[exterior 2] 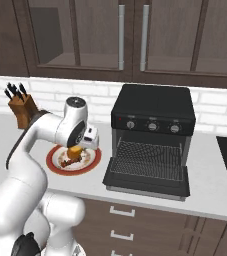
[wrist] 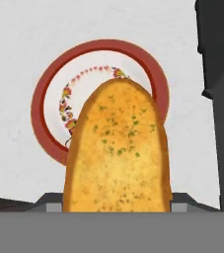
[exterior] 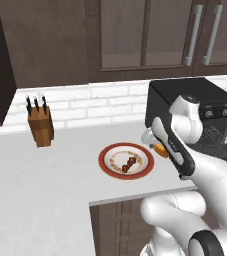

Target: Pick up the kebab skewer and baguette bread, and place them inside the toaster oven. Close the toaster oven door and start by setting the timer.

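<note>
One loaf piece is in the claw's grip: the gripper (exterior 2: 76, 150) has its fingers about halfway apart and pressed against the sides of the baguette bread (wrist: 117, 150), pinching it. Through the camera on the hand, the golden crust, flecked with green, stands tall between the fingertips and hides much of what lies beneath. From the left side of the base the bread (exterior: 160, 149) shows as an orange nub below the wrist, lifted above the right edge of the plate (exterior: 105, 164), not touching it.

That red-rimmed plate sits on the pale counter (exterior: 45, 180), just left of the toaster oven (exterior 2: 152, 137). On it lies the kebab skewer (exterior: 129, 163), its dark and reddish chunks near the middle of the dish, apart from the bread above.

Over at the oven, the toaster oven door (exterior 2: 147, 184) is dropped flat onto the counter in front, and the wire rack (exterior 2: 147, 159) inside is bare. A row of round knobs (exterior 2: 152, 126) runs across the black front above the opening.

At the back left of the counter, against the white brick wall, a wooden knife block (exterior: 40, 126) stands well away from the plate.
</note>
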